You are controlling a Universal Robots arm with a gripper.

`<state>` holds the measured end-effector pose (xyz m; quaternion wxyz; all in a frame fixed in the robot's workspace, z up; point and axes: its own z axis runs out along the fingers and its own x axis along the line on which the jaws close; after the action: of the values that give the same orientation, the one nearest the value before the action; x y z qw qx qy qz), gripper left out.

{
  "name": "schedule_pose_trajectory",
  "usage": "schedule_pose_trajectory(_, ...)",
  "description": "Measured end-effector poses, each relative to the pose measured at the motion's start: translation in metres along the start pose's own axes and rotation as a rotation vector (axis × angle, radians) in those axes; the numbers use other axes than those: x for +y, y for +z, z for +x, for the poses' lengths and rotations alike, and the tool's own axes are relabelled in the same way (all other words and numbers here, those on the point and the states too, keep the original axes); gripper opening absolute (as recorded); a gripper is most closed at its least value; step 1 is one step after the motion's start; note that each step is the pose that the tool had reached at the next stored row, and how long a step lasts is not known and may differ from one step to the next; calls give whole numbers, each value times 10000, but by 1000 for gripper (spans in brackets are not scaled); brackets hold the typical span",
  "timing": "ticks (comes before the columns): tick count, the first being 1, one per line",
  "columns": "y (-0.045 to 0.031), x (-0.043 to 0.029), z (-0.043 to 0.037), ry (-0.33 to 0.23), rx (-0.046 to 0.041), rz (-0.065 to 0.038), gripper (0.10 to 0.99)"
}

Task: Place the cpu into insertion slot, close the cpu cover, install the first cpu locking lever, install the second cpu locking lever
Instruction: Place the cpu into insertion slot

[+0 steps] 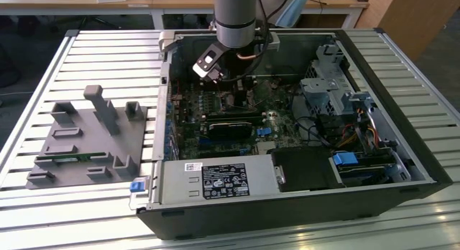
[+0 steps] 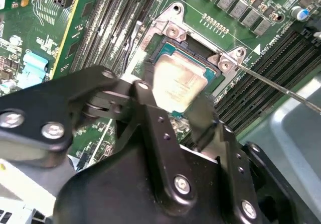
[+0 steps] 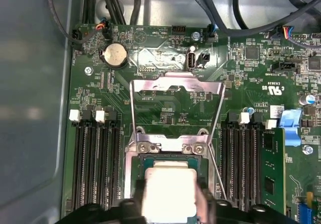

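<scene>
- Arm [image 1: 236, 15] is reaching down, in the exterior view, into an open computer case [image 1: 287, 212] that is lying on its side on the slatted worktop [image 1: 107, 50], so the green circuit board [image 1: 188, 134] is facing up and can be reached from above. Its tip is hanging over the far part of that board. A grey fixture [image 1: 86, 147] is sitting well apart on the exterior view's left. A white sticker [image 1: 224, 181] on the near metal box is carrying print too small to tell.
- In the second wrist view, the gripper [image 2: 176, 103] is sitting with its black fingers [image 2: 150, 113] wide apart, one on each side of the cpu [image 2: 178, 81]. They appear to be standing open around its edges, which is leaving its silver face clear. The cpu is lying level within the silvery rim of the insertion slot [image 2: 173, 30]; whether it is seated or just above, I cannot tell. A thin locking lever [image 2: 281, 86] is angling away from the slot's corner, unlatched.
- In the first wrist view, the cpu cover [image 3: 145, 85] is lying swung back on the far side of the slot, leaving the opening free for the chip. A round coin cell [image 3: 114, 54] is sitting farther off. White lettering is showing on the board, and I am leaving it unread.
</scene>
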<state>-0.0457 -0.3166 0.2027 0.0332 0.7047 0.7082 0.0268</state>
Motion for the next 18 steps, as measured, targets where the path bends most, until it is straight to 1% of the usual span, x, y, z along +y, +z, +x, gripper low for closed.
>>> schedule_pose_trajectory(1,-5,0,0,1,-1,8,478)
schedule_pose_trajectory(2,-10,1,0,1,0,15,478)
schedule_pose_trajectory(4,-19,2,0,0,0,22,361)
schedule_pose_trajectory(5,-21,2,0,0,1,23,361)
schedule_pose_trajectory(6,-22,2,0,0,2,22,302)
schedule_pose_trajectory(7,-22,3,0,1,2,22,302)
schedule_pose_trajectory(8,-22,2,0,0,2,23,239)
schedule_pose_trajectory(11,-24,2,0,0,1,24,239)
schedule_pose_trajectory(13,-25,2,0,0,1,24,224)
schedule_pose_trajectory(14,-26,3,0,0,1,24,153)
schedule_pose_trajectory(18,-27,3,0,0,1,24,153)
